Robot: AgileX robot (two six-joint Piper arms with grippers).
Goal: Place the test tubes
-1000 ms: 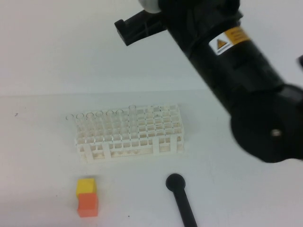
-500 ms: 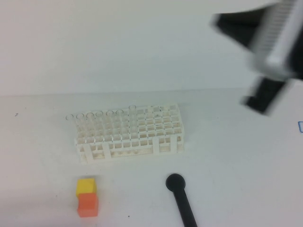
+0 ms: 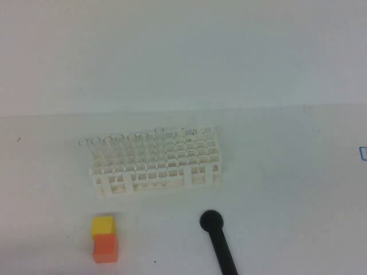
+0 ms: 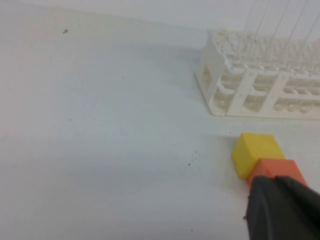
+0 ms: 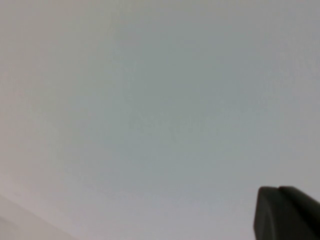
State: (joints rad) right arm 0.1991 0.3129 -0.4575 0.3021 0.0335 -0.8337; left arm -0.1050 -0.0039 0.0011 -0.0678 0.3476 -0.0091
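High view: tube rack [image 3: 155, 163] mid-tabletop, I judge for easy reach.
Left gripper [image 4: 282, 207] beside blocks [image 4: 255, 150], right gripper [image 5: 287, 212] facing blankness; grips I cannot tell.

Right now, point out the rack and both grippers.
rack [image 3: 156, 176]: high view, front wall, mid-table.
left gripper [image 4: 285, 210]: left wrist view, dark tip, near the orange block [image 4: 275, 170].
right gripper [image 5: 287, 212]: right wrist view, dark tip, blank surface beyond.

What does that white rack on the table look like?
The rack is a white, plastic-looking grid of square holes, standing level on the white table. Clear test tubes stand along its far side. Neither gripper touches it: the left gripper is by the orange block in front; the right gripper faces a blank surface.
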